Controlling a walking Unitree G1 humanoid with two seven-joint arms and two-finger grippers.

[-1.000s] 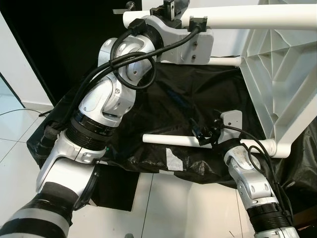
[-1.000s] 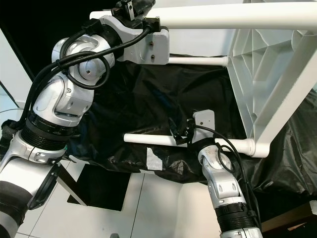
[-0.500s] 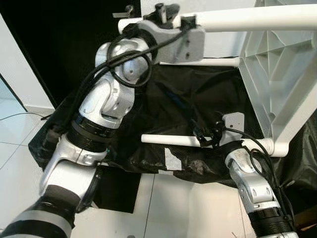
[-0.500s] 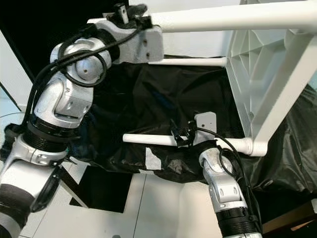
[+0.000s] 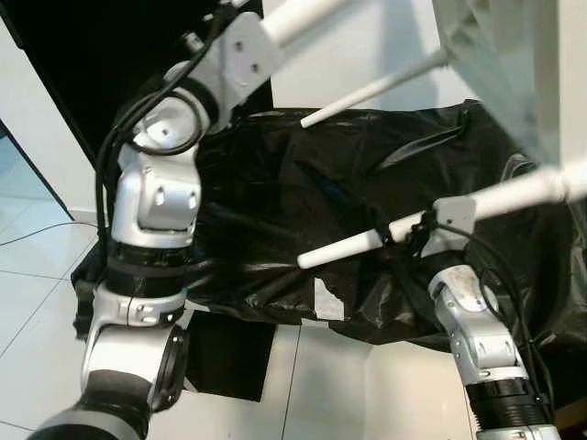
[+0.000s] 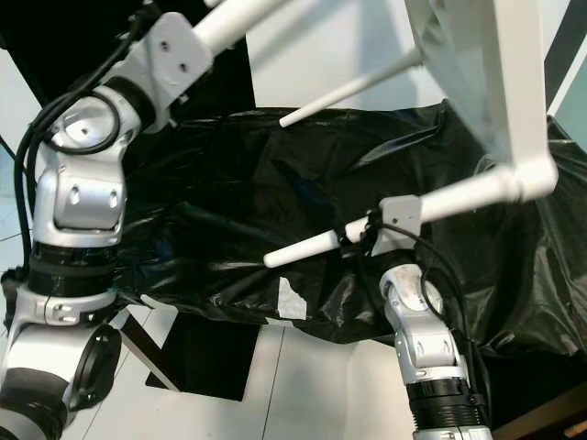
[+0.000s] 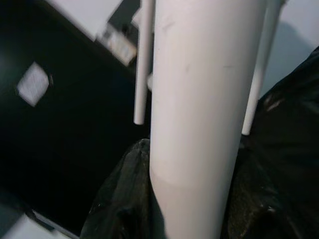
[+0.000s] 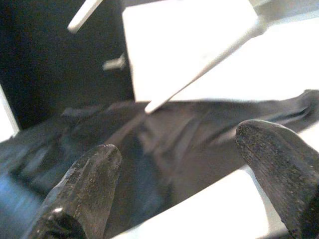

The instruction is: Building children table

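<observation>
The white children's table is tilted, its ribbed underside (image 5: 514, 64) at the upper right and its legs sloping down to the left. My left gripper, at the top left, is shut on the upper leg (image 5: 303, 11); that leg (image 7: 199, 99) runs close along the left wrist view. My right gripper (image 5: 410, 231) is shut on the lower leg (image 5: 348, 247), about halfway along it. In the right wrist view the white leg (image 8: 199, 214) runs behind the right-hand black finger. A further leg (image 5: 376, 87) sticks out behind.
A crumpled black plastic sheet (image 5: 275, 183) covers the surface below the table, with a patch of white tape (image 5: 328, 298) at its front edge. White floor tiles (image 5: 321, 385) lie in front. A dark wall (image 5: 83, 73) stands at the left.
The table has tipped: its legs, level before, now slope up to the right. My left arm has come down with the upper leg, and the right gripper has risen. The camera shifted too.
</observation>
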